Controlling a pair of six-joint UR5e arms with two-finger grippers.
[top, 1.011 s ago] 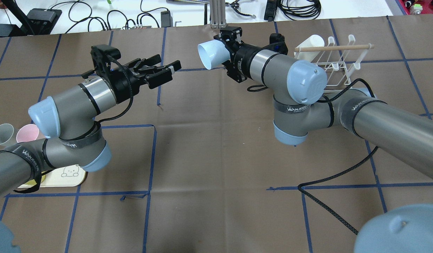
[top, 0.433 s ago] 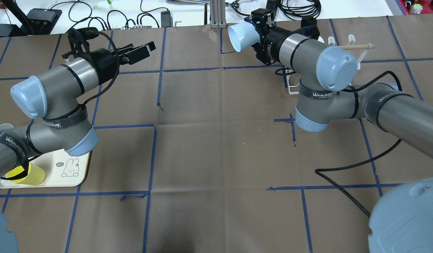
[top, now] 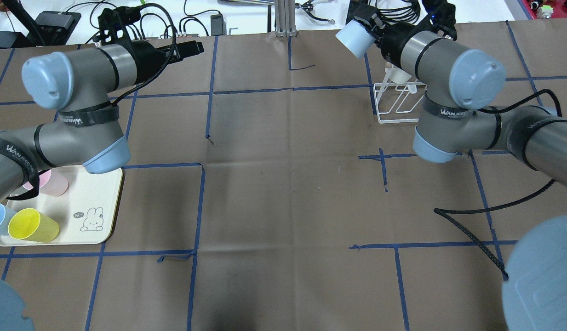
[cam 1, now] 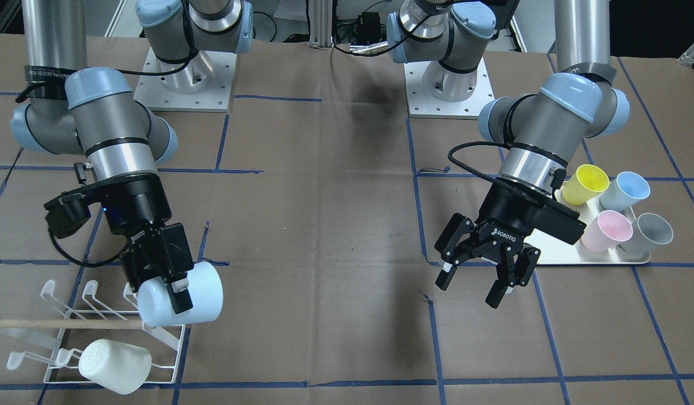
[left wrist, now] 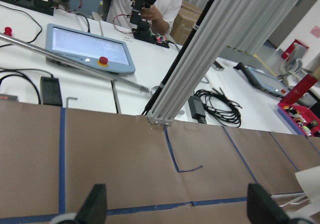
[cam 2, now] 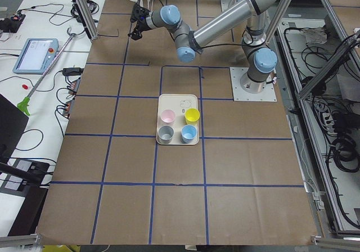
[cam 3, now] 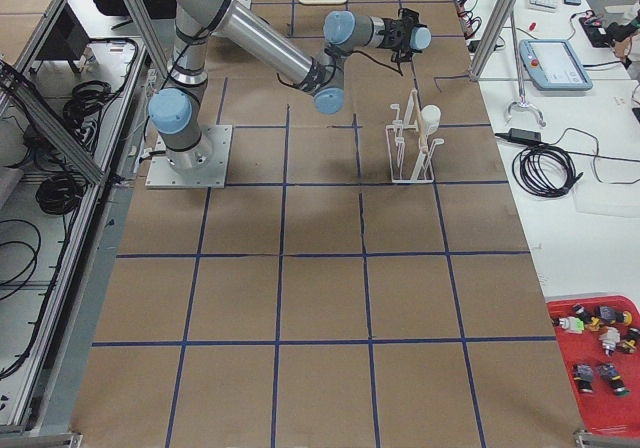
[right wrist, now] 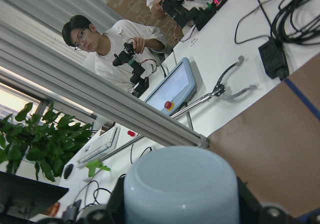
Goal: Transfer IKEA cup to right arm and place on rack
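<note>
1. Over at the rack (cam 1: 49, 291) end of the table, the right gripper (cam 1: 175, 292) had its fingers clamped on the light blue cup (cam 1: 203, 298). It held the cup on its side, above the rack's corner by the end of the wooden dowel (cam 1: 65, 324). I could not tell whether cup and dowel touched.
2. The left gripper (cam 1: 477, 283) hung with its fingers spread wide and nothing in them, beside the tray (cam 1: 555, 256) of spare cups. I judged the hand-over finished and the placing step under way.
3. A white cup (cam 1: 115, 368) already lay on the rack's front prongs. The next move probably called for turning the blue cup mouth-down over a free prong, lowering it clear of the dowel, and only then letting go.
4. As for writing, "ROBOTIQ" stood in white on the left gripper's body. The black straps (top: 452, 112) round both arms carried a word starting "WANJEE", its end unclear to me. The tray showed a rabbit drawing (top: 91, 219) with a small "hi" bubble next to it.
</note>
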